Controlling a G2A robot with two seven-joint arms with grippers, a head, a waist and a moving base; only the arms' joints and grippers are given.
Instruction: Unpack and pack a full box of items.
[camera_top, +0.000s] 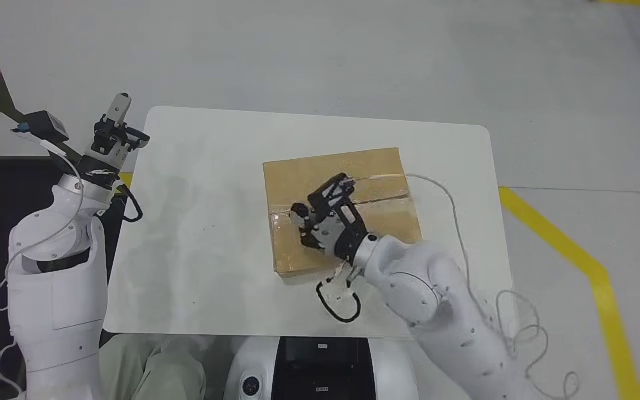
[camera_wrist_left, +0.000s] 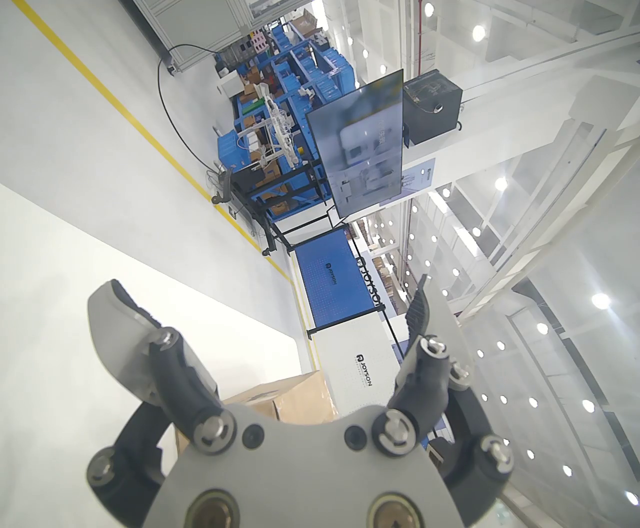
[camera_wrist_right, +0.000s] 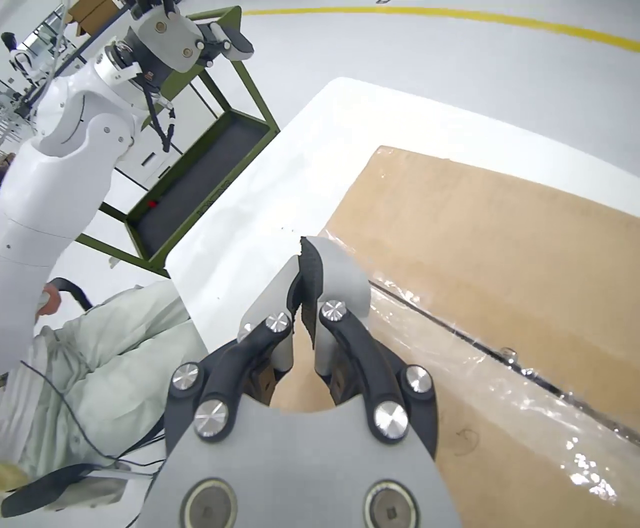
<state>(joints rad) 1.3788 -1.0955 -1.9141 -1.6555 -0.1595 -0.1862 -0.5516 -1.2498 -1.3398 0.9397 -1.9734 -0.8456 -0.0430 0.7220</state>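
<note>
— How many boxes are there?
— One box (camera_top: 340, 170), with one strip of tape (camera_wrist_right: 500, 360).
— And tables?
— One table (camera_top: 200, 250).
— Grippers?
— Two: one left gripper (camera_wrist_left: 267, 287), one right gripper (camera_wrist_right: 306, 265).
— Is there anything else to count?
— One cart (camera_wrist_right: 257, 100).

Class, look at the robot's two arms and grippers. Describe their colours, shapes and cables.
The left arm and right arm have smooth, rounded white shells. A black cable loops beside each wrist. The left gripper and right gripper match. Each has a grey metal base plate, black linkages with silver screws, and two pale grey curved fingers lined with black ribbed pads.
</note>
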